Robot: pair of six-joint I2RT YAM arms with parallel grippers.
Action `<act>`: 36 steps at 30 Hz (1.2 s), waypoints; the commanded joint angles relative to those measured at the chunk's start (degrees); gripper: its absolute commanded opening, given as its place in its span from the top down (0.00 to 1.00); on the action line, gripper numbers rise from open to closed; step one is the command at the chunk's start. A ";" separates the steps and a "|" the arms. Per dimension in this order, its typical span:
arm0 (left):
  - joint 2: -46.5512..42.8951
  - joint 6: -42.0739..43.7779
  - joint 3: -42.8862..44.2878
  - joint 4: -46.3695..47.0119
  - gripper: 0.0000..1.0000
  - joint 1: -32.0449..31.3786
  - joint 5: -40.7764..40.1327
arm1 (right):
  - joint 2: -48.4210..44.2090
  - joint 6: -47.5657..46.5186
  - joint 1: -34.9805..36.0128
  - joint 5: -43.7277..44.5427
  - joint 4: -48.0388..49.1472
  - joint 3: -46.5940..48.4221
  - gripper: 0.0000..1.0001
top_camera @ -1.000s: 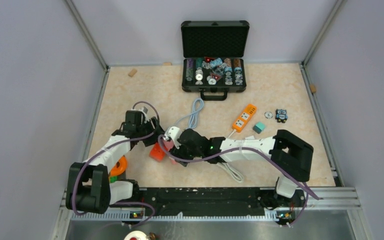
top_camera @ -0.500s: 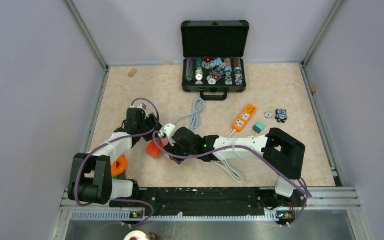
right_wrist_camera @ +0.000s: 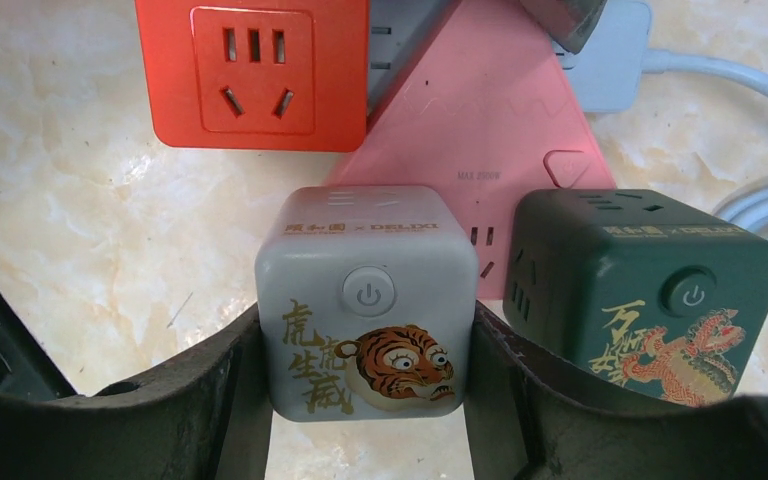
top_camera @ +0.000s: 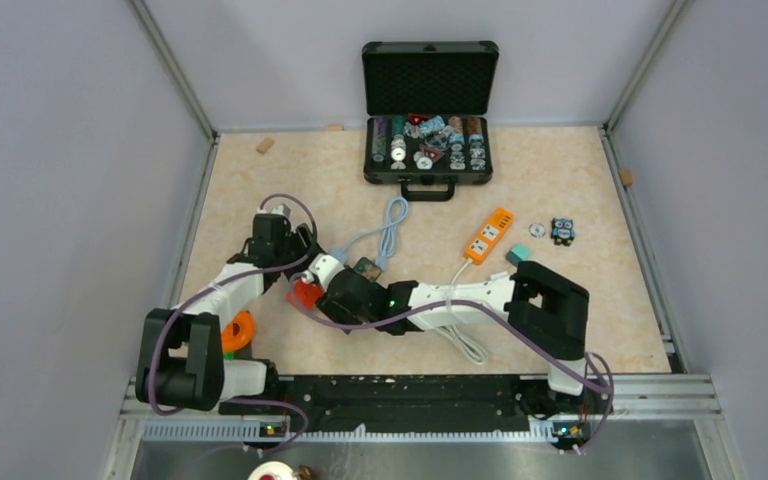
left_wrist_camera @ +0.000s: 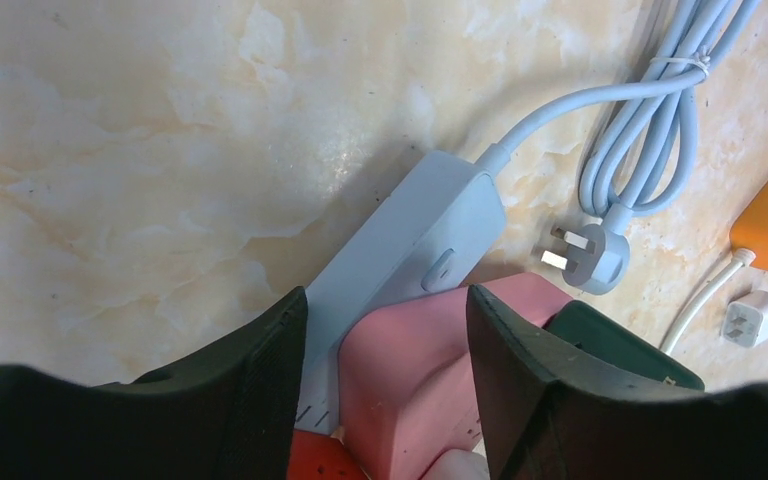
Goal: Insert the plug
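"Left wrist view: what is the left gripper (left_wrist_camera: 385, 300) doing?"
"Straddling the blue strip (left_wrist_camera: 405, 245) and the pink strip (left_wrist_camera: 430, 350). Squeezing or not, I cannot tell."
"And the right gripper (right_wrist_camera: 365, 335)?"
"Clamped on the grey cube (right_wrist_camera: 365, 300) at the pink strip's end, with the red socket (right_wrist_camera: 252, 70) up left and the green cube (right_wrist_camera: 645, 290) just right."

Open black case (top_camera: 430, 85), teal cube (top_camera: 516, 256), wooden block (top_camera: 264, 145)

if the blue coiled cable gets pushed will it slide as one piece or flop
Likely floppy: the blue cable lies in soft curved loops. The tie around them should keep the bundle mostly together. Its plug lies free and would probably trail; the other end joins the power strip.
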 commanded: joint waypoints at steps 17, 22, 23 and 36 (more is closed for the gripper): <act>-8.58 0.80 5.06 -22.97 0.24 -1.19 4.42 | 13.17 1.42 -1.59 8.24 -15.62 -6.18 1.00; -12.84 1.63 7.41 -24.90 0.15 -1.19 3.95 | 7.11 1.44 -1.61 9.32 -15.86 -5.88 0.79; -13.84 1.73 7.72 -25.11 0.13 -1.15 3.81 | 5.65 1.23 -1.61 8.92 -15.57 -5.68 0.70; -26.04 6.60 11.88 -27.43 0.01 -1.13 1.58 | -13.88 1.88 -1.71 3.42 -10.86 -7.45 0.07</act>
